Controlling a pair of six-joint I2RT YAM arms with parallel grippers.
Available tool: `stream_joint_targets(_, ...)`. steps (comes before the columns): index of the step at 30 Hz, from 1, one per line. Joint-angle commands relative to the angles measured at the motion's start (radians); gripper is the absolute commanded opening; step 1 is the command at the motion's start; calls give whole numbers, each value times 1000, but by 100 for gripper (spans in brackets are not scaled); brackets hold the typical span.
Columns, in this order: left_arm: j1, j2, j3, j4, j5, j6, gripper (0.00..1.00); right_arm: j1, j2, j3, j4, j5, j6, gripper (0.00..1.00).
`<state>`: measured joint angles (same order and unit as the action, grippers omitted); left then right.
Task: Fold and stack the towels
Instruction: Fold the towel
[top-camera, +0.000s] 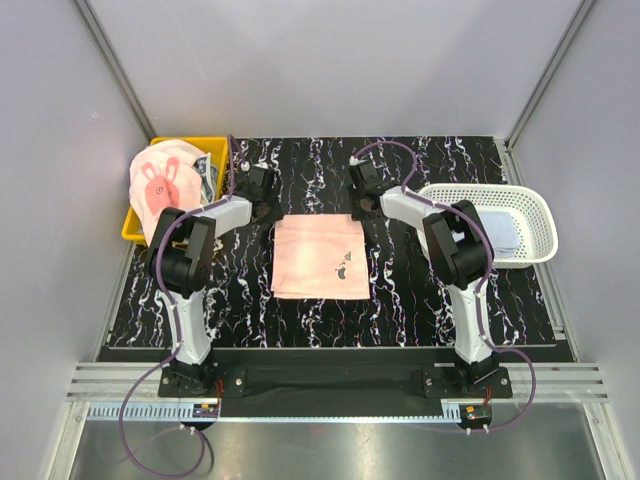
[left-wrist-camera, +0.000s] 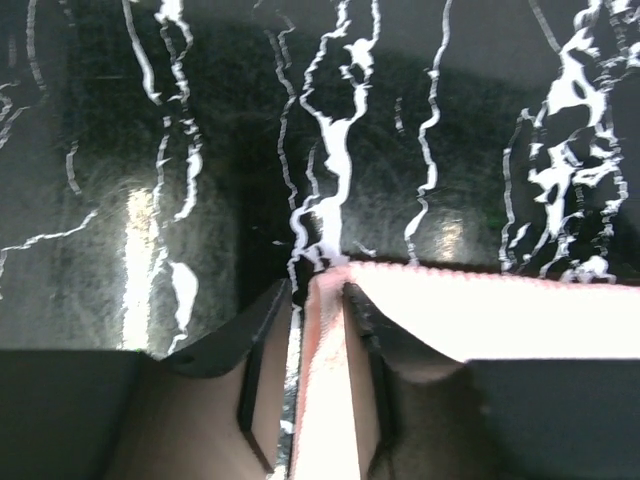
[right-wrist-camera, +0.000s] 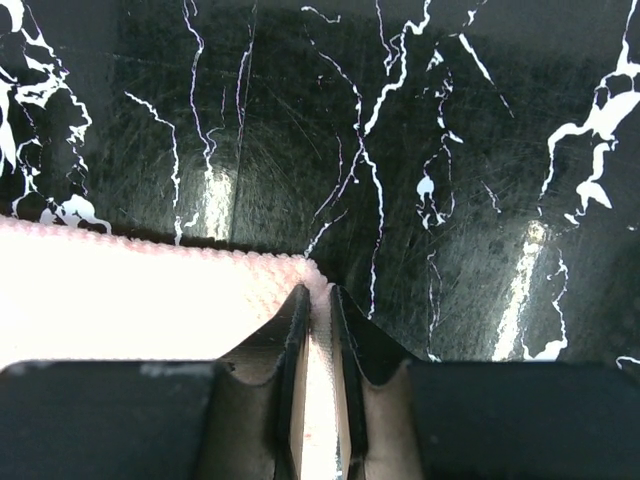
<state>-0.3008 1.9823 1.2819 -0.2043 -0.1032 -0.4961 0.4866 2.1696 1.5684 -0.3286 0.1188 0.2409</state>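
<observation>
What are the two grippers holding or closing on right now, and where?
Both are at the pink towel: left gripper closing on its far-left corner, right gripper pinching its far-right corner.

A plain pink towel (top-camera: 318, 258) lay spread flat at the middle of the table. It was roughly square, with a small dark mark near its near right corner. Its far left corner was between the left gripper's closing fingers and its far right corner was pinched in the right gripper (right-wrist-camera: 318, 291). A pink rabbit-print towel (top-camera: 160, 180) sat heaped at the far left corner. A pale blue-white towel (top-camera: 497, 232) lay by the right edge.
</observation>
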Motion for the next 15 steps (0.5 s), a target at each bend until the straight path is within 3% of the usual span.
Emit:
stream_joint_targets(1,11,18,-7,88,46,-9,29,6,30,31,-15,-11,-14,20)
stream_joint_targets(6,19,32,11,95,51,-7,9,3,32,44,-13,-25,-5,18)
stream_joint_targets(9,22,35,34,101,60,-9,2,-6,29,51,-4,-41,5,16)
stream_joint_targets(15,26,35,95,120,69,-16,0,-39,16,73,45,-71,17,10)
